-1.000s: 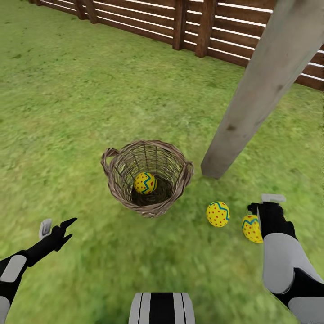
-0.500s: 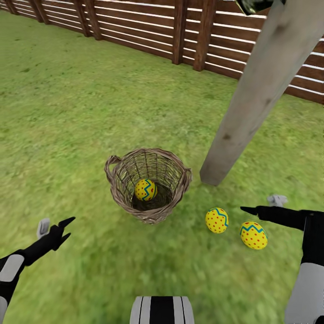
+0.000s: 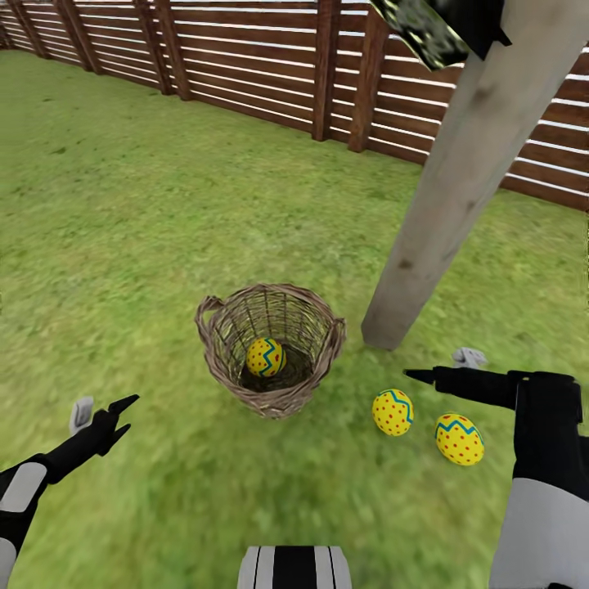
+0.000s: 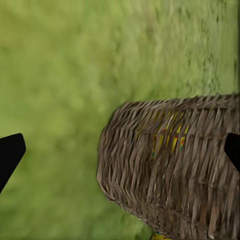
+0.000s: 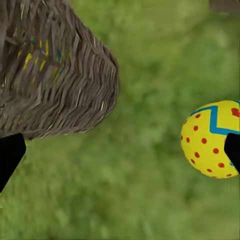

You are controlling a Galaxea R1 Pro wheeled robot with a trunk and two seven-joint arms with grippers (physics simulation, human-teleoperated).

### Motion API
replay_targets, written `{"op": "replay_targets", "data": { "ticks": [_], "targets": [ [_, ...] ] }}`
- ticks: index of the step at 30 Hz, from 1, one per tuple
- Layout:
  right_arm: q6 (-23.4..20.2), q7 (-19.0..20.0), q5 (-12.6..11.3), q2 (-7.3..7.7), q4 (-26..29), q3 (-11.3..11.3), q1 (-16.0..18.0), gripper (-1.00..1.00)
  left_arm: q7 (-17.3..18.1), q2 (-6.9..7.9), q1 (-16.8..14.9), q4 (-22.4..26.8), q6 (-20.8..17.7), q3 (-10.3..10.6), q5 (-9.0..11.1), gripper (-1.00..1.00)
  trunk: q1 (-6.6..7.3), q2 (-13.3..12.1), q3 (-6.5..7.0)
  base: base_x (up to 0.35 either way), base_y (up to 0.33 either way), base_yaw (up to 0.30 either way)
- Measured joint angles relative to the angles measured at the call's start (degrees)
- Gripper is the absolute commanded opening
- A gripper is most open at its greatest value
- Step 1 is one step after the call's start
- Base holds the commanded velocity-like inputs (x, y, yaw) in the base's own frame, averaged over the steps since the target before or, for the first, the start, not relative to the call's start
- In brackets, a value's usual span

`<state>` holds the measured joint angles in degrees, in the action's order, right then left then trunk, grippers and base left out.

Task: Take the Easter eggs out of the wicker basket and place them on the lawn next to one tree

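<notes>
Head view: left gripper (image 3: 102, 411) low over the lawn (image 3: 123, 229), fingers spread, holding nothing, well apart from the wicker basket (image 3: 270, 348). Right gripper (image 3: 446, 368) points toward the basket from the other side, its dark fingers parted, nothing between them; it hangs above the grass just beyond two eggs. Egg count: three. One Easter egg (image 3: 265, 357) lies on the basket floor; the basket stands upright, two loop handles at the rim. A second egg (image 3: 393, 411) and a third egg (image 3: 459, 439) lie on the grass near each other, not touching, near the foot of one tree trunk (image 3: 454, 180), pale grey-beige, which meets the ground just beside the basket. A patch of dark speckled foliage (image 3: 433, 29) shows at the top edge. Brown slatted fence (image 3: 245, 57) runs along the far side of the lawn. Left wrist view: two dark fingertips (image 4: 10, 155) at opposite edges, wide apart; between them the woven basket wall (image 4: 175, 170), with yellow showing through the weave. Right wrist view: fingertips (image 5: 9, 155) likewise wide apart; basket wall (image 5: 55, 75) to one side, one egg on grass (image 5: 212, 140) close by the other fingertip, contact not discernible.
</notes>
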<state>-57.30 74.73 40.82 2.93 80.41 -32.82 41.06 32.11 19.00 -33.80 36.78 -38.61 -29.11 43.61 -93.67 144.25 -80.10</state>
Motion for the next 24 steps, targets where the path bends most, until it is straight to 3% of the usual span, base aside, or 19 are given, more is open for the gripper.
{"op": "replay_targets", "data": {
  "ticks": [3,4,5,11,16,21,24],
  "targets": [
    [-0.1,0.0,0.0,-1.35,0.5,0.1,0.1,1.0,0.0,0.03,0.0,-0.1,0.1,0.0,-0.1,1.0,0.08,0.0,0.66,0.0,0.0,0.0],
    [-0.1,0.0,0.0,-3.1,0.6,0.0,0.8,1.0,0.0,0.07,0.0,-0.1,0.1,0.0,-0.1,1.0,0.11,0.0,0.89,0.0,0.0,0.0],
    [0.0,-0.1,0.0,-3.71,0.6,0.2,0.9,1.0,0.0,0.07,0.0,-0.1,0.1,0.0,-0.1,1.0,0.13,-0.1,1.11,0.0,0.0,0.0],
    [-0.2,-0.3,0.0,-5.99,0.7,0.2,1.4,1.0,0.0,0.13,0.0,-0.2,0.1,0.0,-0.1,1.0,0.28,-0.1,2.44,0.0,0.0,0.0],
    [-0.4,-0.4,0.0,-9.11,0.7,0.7,2.6,1.0,-0.1,0.07,0.0,-0.2,0.1,0.0,-0.1,1.0,0.42,-0.2,3.55,0.0,0.0,0.0],
    [-0.4,-0.6,-0.1,-10.47,0.6,4.7,3.9,1.0,-0.1,0.0,0.0,-0.3,0.2,0.0,-0.1,1.0,0.55,-0.3,4.66,0.0,0.0,0.0],
    [-0.3,-3.0,-0.2,-11.12,0.2,6.3,4.3,1.0,-0.1,-0.07,0.0,-0.5,0.2,0.0,-0.2,1.0,0.62,-0.3,5.32,0.0,0.0,0.0]
  ]
}}
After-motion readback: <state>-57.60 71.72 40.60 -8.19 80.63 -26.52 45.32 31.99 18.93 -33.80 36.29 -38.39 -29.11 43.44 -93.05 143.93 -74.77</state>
